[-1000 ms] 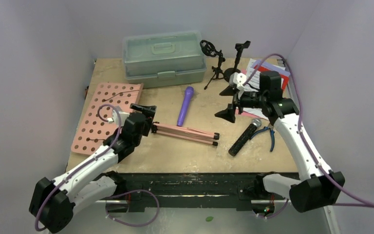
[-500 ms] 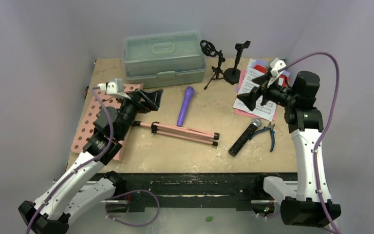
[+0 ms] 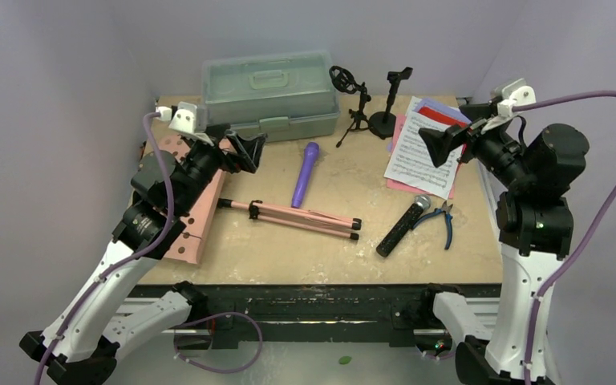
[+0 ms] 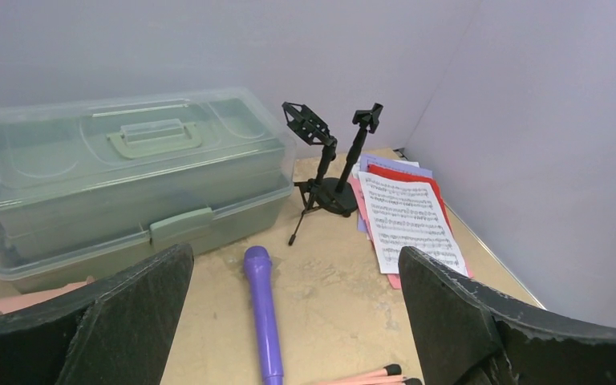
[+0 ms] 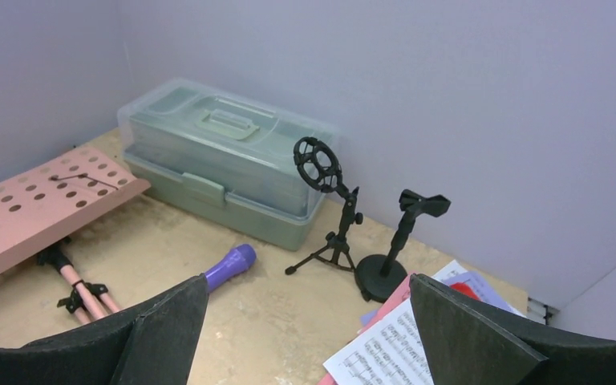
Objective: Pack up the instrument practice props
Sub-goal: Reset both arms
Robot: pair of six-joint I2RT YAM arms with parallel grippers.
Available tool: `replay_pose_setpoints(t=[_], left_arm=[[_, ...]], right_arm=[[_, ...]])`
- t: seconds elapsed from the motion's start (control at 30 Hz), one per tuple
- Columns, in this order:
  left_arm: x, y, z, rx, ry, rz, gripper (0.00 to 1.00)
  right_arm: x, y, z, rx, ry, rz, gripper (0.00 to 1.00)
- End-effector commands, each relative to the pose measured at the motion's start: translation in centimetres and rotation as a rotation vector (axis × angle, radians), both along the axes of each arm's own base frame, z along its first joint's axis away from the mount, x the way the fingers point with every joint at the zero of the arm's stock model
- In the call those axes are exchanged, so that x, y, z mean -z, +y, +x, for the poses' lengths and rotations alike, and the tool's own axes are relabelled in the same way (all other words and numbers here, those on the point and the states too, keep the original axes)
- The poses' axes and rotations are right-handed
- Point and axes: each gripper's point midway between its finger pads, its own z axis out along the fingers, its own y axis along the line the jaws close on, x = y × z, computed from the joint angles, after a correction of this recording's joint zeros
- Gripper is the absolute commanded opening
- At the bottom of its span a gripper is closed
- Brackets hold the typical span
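Fingers of my left gripper (image 3: 245, 151) and right gripper (image 3: 439, 143) are spread wide and hold nothing. The case (image 3: 270, 96) sits lidded at the table's (image 3: 289, 249) far edge, its contents unclear. The tripod (image 3: 301, 216) and purple microphone (image 3: 307, 172) lie mid-table. Both arms hover high.

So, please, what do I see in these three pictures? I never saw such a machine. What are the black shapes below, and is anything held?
Two robot arms stand at a table. One picture looks down from above; the other two come from wrist cameras, where the black shapes are the arm's own fingers. The left gripper and the right gripper are open, holding nothing. On the table: a plastic case, a pink tripod, a pink tray, a purple microphone, a black microphone, sheet music, mic mounts, pliers.
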Motion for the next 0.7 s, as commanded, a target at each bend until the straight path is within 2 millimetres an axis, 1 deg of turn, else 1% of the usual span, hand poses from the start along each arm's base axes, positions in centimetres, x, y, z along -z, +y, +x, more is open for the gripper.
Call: replay_pose_setpoints(t=[0.0,0.13,0.23,0.33,0.47,0.67], left_arm=[[-1.5,-0.5,-1.3,0.062,-0.02,-0.024,1.0],[-2.0,-0.2,-1.9,0.067,-0.034,-0.039,1.0],[-2.5,-0.1,-2.4,0.074,-0.044,-0.051,1.0],[-2.8,0.2,-2.9,0.077,-0.049,-0.064,1.0],[-2.5,1.0,-3.1,0.046,-0.047,-0.088,1.0],[-2.2,1.3,-3.7,0.049,-0.048,-0.112,1.0]], right_arm=[[-1.9,0.1,-2.0,0.005,-0.024,0.01,0.99],[-3.6,0.0,-3.0,0.037,-0.04,0.081,0.99],[-4.3,-0.5,-3.3,0.084,-0.032,0.161,0.99],[-4.5,-0.7,-3.5,0.105,-0.027,0.202,0.99],[-4.8,-1.1,-3.6,0.136,-0.029,0.234,0.99],[-4.3,-1.3,-3.8,0.144,-0.039,0.212,0.99]])
